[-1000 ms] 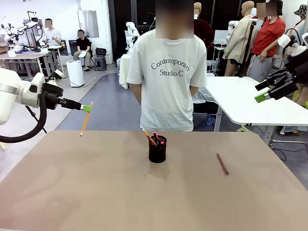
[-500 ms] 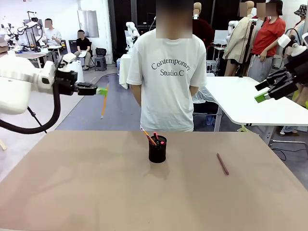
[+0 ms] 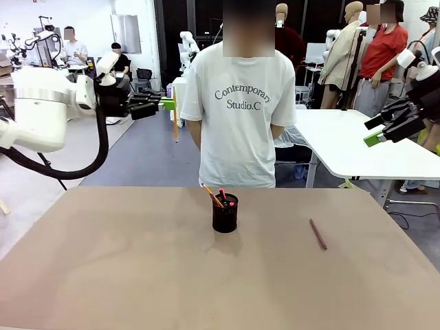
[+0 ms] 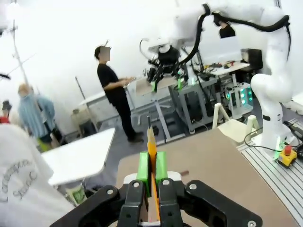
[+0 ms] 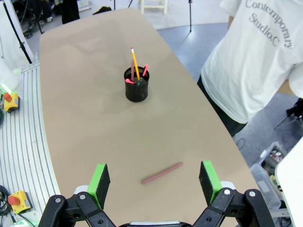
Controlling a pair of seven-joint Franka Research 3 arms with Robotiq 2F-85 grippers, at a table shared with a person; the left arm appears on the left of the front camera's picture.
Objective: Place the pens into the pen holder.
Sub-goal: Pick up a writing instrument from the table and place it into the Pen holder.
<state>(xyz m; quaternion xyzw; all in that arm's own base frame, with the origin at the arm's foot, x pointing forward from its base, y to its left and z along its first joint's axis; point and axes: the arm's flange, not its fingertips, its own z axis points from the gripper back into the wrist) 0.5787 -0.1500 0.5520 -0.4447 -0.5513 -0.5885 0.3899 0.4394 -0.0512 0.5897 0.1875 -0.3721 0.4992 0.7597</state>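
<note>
One yellow-orange pen [image 4: 151, 145] pinched, left end effector [image 3: 167, 104] high, horizontal

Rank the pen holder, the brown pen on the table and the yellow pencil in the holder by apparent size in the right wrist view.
1. pen holder, the bulkiest.
2. brown pen, thin but longest; it lies nearer the camera.
3. yellow pencil, its lower part hidden in the holder, so two and three are unsure.

Between the pads of your left gripper [image 4: 152, 163], the yellow-orange pencil [image 4: 151, 142] is visible. Ahead of your right gripper [image 5: 155, 172], the pen holder [image 5: 137, 92] covers the shafts of its pens [image 5: 135, 64].
</note>
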